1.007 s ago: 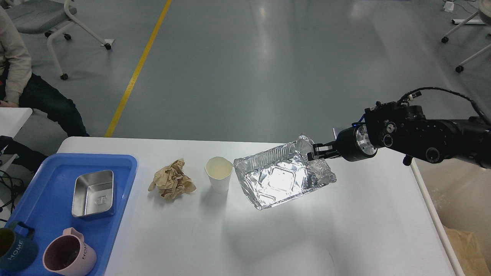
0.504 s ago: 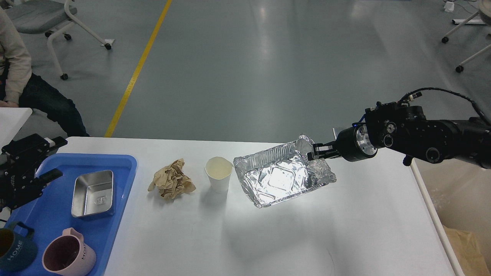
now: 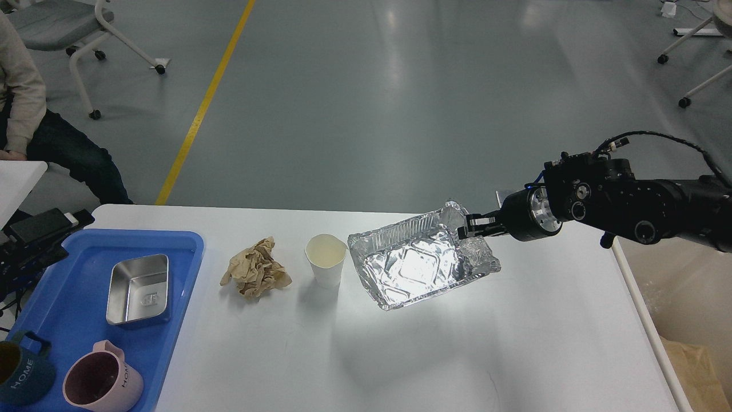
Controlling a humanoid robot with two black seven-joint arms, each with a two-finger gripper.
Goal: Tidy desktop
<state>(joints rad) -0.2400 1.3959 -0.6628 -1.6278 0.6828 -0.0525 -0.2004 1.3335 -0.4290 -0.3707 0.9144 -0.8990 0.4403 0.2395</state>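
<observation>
The white desktop (image 3: 457, 355) holds a crumpled brown paper ball (image 3: 255, 269), a white paper cup (image 3: 326, 260) and a crinkled foil tray (image 3: 412, 269). My right gripper (image 3: 466, 228) is shut on the foil tray's far right rim. It holds the tray tilted and a little above the desktop, with its shadow below. My left gripper (image 3: 37, 229) shows only as a dark shape at the left edge, over the far corner of the blue tray. Its fingers cannot be told apart.
A blue plastic tray (image 3: 68, 320) at the left holds a steel box (image 3: 139, 289), a pink mug (image 3: 100, 383) and a dark blue mug (image 3: 20, 372). A beige bin (image 3: 680, 309) with brown paper stands past the right edge. A seated person (image 3: 34, 131) is at the far left.
My left arm came into view over the blue tray half a second ago and has since drawn back toward the left edge. The foil tray and right gripper have hardly moved.
</observation>
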